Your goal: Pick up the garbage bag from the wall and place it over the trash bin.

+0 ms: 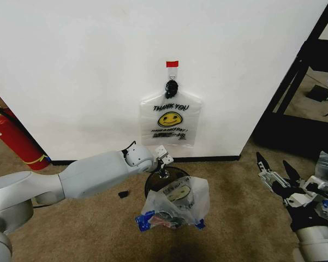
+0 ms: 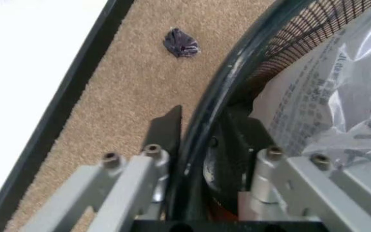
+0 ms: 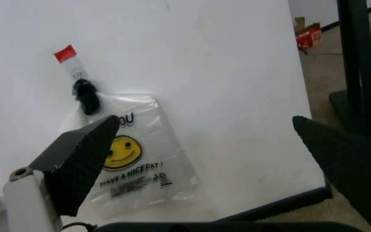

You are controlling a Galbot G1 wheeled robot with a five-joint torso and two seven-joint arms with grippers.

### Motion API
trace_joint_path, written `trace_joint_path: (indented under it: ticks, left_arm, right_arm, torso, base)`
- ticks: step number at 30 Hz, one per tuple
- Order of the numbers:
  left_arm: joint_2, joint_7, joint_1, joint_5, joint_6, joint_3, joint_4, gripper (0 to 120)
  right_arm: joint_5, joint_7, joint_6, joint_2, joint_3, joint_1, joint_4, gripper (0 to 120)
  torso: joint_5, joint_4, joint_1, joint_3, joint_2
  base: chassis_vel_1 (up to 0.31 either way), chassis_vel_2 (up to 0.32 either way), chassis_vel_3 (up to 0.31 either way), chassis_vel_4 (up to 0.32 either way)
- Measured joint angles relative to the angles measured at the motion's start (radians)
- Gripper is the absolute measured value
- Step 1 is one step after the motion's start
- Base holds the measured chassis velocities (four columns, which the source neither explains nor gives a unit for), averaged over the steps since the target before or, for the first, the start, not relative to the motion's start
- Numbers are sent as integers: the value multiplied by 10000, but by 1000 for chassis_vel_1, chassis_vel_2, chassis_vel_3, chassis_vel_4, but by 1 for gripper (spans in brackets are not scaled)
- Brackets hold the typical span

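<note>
Hanging bag sits up and left of the open right gripper

The garbage bag [image 1: 170,119] hangs on the wall [image 1: 87,65] hook, long axis vertical; right gripper [image 1: 278,176] gapes wide, farther from it. Left gripper [image 2: 202,159] seemingly straddles the trash bin [image 2: 237,82] rim.

Tan carpet floor [image 1: 234,218] — trash bin [image 1: 166,180], fire extinguisher [image 1: 13,136] standing on it.

The left arm is reaching forward and inward, its white upper links angling toward the small round dark see-through trash bin [image 1: 166,180]. The left gripper [image 1: 163,164] is sitting at the bin's rear rim, one finger [image 2: 166,133] outside the rim and one inside, closing on it. The right gripper [image 1: 276,174] is hanging well to the right of the bin, its black fingers [image 3: 82,162] spread wide apart.
</note>
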Motion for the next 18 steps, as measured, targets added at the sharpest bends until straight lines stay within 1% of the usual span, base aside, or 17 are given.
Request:
trace_joint_path:
  ticks: [1, 3, 6, 8, 11, 13, 16, 17, 18]
  left_arm:
    - [39, 9, -7, -107, -1, 0, 19, 15]
    - [65, 11, -12, -161, -2, -4, 23, 14]
    - [191, 22, -11, -412, -3, -81, 35, 3]
    - [267, 22, 44, -497, -11, -170, 26, 0]
    - [353, -33, 133, -589, -20, -294, 12, 0]
    - [552, -246, 414, -812, -21, -670, -177, 0]
    - [831, -548, 774, -1091, -18, -1144, -487, 0]
    - [999, -738, 975, -1282, -16, -1429, -661, 0]
    - [999, -738, 975, -1282, -16, -1429, -661, 0]
  right_arm:
    - [7, 14, 0, 2, 14, -2, 0, 100]
    - [13, 30, -2, 4, 15, 0, 0, 100]
    - [0, 87, -61, 30, -87, 73, -3, 100]
    - [-47, 134, -126, 45, -202, 151, -4, 100]
    - [-93, 178, -173, 49, -277, 206, -6, 100]
    - [-158, 239, -228, 49, -345, 268, -9, 100]
    - [-192, 286, -255, 55, -366, 292, -11, 100]
    - [-202, 296, -263, 60, -387, 304, -11, 100]
    - [-202, 296, -263, 60, -387, 304, -11, 100]
  torso:
    - [-1, 0, 0, 0, 0]
    - [-1, 1, 0, 0, 0]
    - [-1, 2, 0, 0, 0]
    - [-3, 0, 0, 0, 1]
    - [-1, -2, 0, 0, 1]
    - [-2, 2, 0, 0, 0]
    - [1, 0, 0, 0, 0]
    - [0, 1, 0, 0, 0]
    - [0, 1, 0, 0, 0]
  base:
    - [0, 0, 0, 0]
    - [0, 0, 0, 0]
    - [0, 0, 0, 0]
    - [0, 0, 0, 0]
    - [0, 0, 0, 0]
    - [0, 0, 0, 0]
    - [0, 0, 0, 0]
    - [0, 0, 0, 0]
    - [0, 0, 0, 0]
